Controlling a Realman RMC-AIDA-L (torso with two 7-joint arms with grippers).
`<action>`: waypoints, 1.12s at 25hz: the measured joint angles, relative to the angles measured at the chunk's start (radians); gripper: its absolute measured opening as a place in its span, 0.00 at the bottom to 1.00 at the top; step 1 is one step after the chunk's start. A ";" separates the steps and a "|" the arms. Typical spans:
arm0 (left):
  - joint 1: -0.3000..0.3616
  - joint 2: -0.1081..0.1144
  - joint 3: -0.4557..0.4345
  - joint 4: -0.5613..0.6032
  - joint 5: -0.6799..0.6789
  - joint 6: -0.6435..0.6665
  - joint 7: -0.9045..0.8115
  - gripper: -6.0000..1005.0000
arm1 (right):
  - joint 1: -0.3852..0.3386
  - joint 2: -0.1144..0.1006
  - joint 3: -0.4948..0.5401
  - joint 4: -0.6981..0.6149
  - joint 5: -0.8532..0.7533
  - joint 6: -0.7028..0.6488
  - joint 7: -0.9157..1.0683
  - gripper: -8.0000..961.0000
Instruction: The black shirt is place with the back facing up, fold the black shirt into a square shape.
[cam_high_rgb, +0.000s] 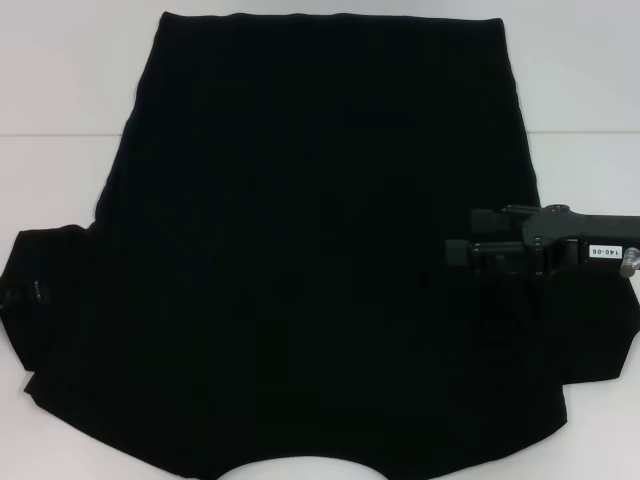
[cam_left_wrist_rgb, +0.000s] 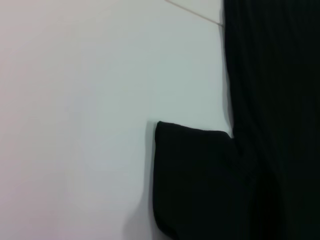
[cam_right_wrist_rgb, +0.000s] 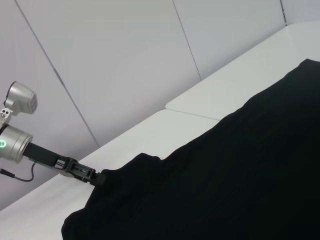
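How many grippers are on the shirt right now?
2. The right gripper is over the black shirt by its right sleeve; the left gripper is at the left sleeve's edge, barely visible from the head camera.

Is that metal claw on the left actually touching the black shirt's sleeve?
Touching. In the right wrist view, the left end effector meets the edge of the black shirt at its sleeve, with no gap.

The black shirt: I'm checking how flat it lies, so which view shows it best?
The head view: the black shirt lies spread across the table, both sleeves visible. The left wrist view shows one sleeve and a body edge; the right wrist view shows it obliquely, with the left claw at a sleeve.
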 joint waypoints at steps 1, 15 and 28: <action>0.000 0.000 0.006 0.000 0.000 -0.006 0.000 0.88 | 0.000 0.000 0.001 0.000 0.000 -0.001 0.000 0.95; -0.001 -0.005 0.037 0.000 0.004 -0.057 0.002 0.54 | 0.002 0.000 0.010 -0.002 0.002 -0.003 0.000 0.95; -0.002 -0.005 0.035 -0.025 0.003 -0.093 0.006 0.10 | 0.000 0.000 0.023 -0.002 0.002 0.001 -0.005 0.95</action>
